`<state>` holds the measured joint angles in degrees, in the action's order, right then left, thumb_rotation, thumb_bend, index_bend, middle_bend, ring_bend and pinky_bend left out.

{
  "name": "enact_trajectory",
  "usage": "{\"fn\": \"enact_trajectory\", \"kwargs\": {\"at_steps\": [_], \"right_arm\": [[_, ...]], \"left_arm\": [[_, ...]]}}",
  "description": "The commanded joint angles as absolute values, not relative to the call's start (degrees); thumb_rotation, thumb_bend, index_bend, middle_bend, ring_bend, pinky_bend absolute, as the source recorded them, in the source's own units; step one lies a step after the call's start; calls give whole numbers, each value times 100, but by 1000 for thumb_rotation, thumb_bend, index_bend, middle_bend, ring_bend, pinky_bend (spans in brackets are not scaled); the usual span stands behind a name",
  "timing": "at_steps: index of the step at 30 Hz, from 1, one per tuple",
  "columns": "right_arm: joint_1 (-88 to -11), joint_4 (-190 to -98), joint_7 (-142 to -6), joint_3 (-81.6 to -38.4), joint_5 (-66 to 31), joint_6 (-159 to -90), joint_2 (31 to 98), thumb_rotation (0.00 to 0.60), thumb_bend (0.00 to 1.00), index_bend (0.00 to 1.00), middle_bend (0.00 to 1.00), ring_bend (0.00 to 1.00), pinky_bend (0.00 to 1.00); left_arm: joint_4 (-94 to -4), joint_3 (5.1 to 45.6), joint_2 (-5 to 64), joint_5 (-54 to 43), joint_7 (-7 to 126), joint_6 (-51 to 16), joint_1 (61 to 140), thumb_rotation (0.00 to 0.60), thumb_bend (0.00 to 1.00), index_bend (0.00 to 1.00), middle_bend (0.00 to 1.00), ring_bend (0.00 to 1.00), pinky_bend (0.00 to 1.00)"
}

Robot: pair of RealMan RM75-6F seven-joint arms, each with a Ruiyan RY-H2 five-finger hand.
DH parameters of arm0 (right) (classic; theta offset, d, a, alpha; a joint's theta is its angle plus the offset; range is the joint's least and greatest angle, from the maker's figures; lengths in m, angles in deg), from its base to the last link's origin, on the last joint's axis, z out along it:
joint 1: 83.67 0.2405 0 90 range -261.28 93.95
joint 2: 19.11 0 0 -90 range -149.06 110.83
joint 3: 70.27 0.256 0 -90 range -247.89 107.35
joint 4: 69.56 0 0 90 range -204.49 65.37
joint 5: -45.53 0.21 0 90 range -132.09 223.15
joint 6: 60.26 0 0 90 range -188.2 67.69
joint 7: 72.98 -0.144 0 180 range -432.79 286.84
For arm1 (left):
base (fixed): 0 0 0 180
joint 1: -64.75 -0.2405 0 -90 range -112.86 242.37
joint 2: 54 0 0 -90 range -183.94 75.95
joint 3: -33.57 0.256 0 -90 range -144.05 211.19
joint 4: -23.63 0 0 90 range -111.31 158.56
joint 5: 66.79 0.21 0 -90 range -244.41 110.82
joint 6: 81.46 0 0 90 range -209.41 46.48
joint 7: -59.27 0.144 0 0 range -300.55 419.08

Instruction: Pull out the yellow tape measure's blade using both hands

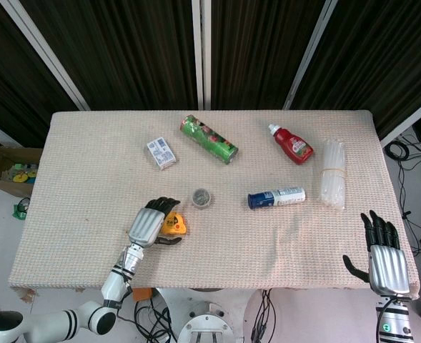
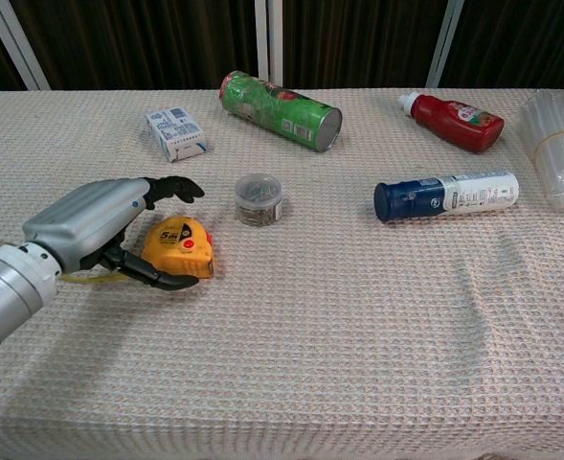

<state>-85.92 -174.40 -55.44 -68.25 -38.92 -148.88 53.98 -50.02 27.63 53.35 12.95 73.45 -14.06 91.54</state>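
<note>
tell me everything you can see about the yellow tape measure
The yellow tape measure is a compact, plastic-looking case with a red button and a label reading "5m". It lies on the woven cloth at the table's near left. The left hand cups it, dark fingers curling around its sides. A thin yellow strip trails toward the wrist.

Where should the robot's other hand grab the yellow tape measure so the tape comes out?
The left hand is open around the yellow tape measure from its left, fingers over the top and under the near edge. So the right hand should probably reach to the case's left side and pinch the blade tip toward the left wrist. The tip itself is too small to see here.
</note>
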Motion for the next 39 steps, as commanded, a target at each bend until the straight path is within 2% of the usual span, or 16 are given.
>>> {"fn": "enact_trajectory", "kwargs": {"at_steps": [1,10,21,39], "right_arm": [[-8594,-17425,-5551,-6829,-3891,-14890,5413,600,188,0,0,0,0],[-8645,-17369,-5627,-6875,-3954,-14968,5435,600,188,0,0,0,0],[-8708,-17310,-5720,-6904,-3974,-15036,5460,600,209,0,0,0,0],[-8733,-17322,-5670,-6894,-4015,-15085,5487,600,213,0,0,0,0]], "left_arm": [[-4994,2765,5345,1289,7324,-1404,9156,398,69,191,199,143,229],[-5012,2774,5331,1247,7296,-1428,9162,439,96,206,214,168,235],[-5102,2807,5198,1221,7134,-1578,9214,455,215,233,236,198,274],[-5411,2897,4882,1205,6940,-1710,9221,495,232,272,269,233,307]]}}
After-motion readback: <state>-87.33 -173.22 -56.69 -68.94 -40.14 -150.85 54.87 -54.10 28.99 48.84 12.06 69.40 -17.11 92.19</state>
